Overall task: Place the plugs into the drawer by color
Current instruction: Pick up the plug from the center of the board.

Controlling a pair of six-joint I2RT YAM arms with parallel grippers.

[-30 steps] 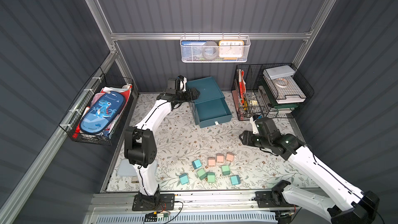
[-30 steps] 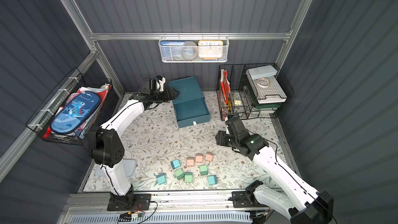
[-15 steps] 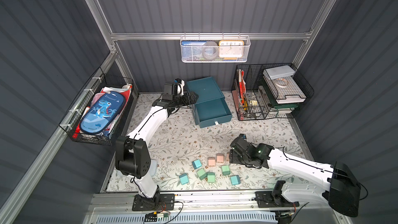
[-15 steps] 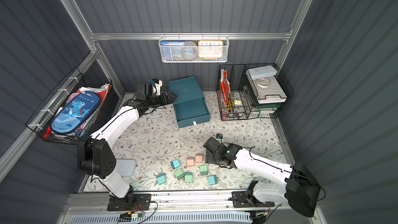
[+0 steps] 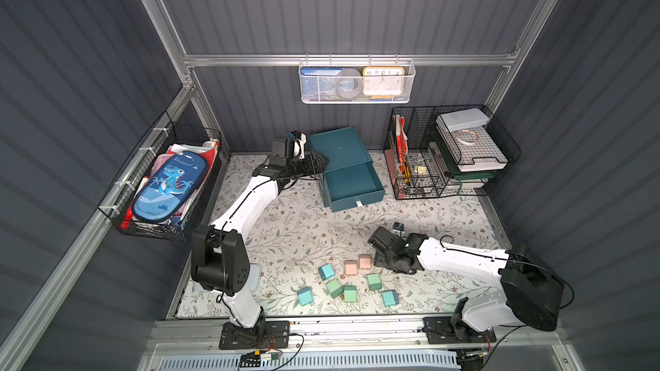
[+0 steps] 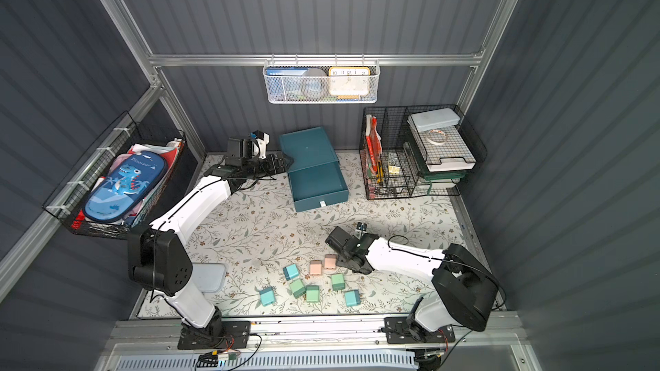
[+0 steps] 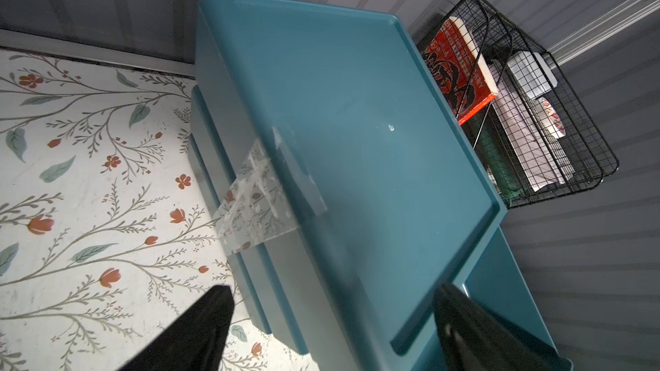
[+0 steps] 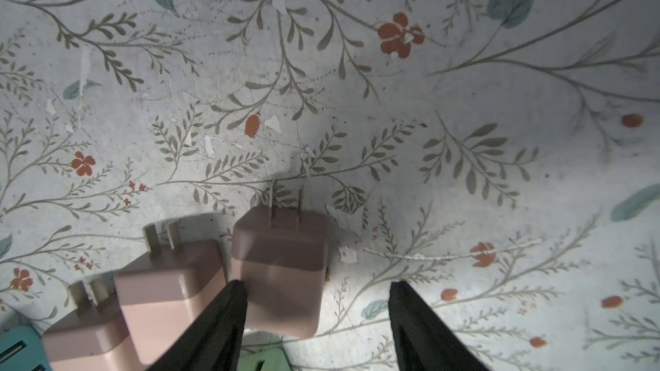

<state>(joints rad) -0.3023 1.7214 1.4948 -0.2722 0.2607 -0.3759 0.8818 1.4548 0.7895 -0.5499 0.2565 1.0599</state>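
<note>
Several plugs lie near the front of the floral mat: blue (image 5: 326,271), green (image 5: 374,281) and pink (image 5: 350,267) ones in both top views. My right gripper (image 8: 318,285) is open and low over the mat. A pink plug (image 8: 282,269) sits between its fingers, against one fingertip (image 8: 232,301). Two more pink plugs (image 8: 171,290) lie beside it. The dark teal drawer cabinet (image 5: 339,149) stands at the back with one drawer (image 5: 351,183) pulled out, nothing showing in it. My left gripper (image 7: 332,315) is open at the cabinet's (image 7: 350,130) left top edge, holding nothing.
Black wire racks (image 5: 450,158) stand right of the cabinet. A white mesh basket (image 5: 357,82) hangs on the back wall. A black basket with a dinosaur pencil case (image 5: 168,183) hangs at the left. A grey lid (image 5: 255,274) lies by the left arm's base.
My right arm has swung down from beside the wire rack to the pink plugs and stands open around one. The left arm shifted slightly beside the cabinet.
</note>
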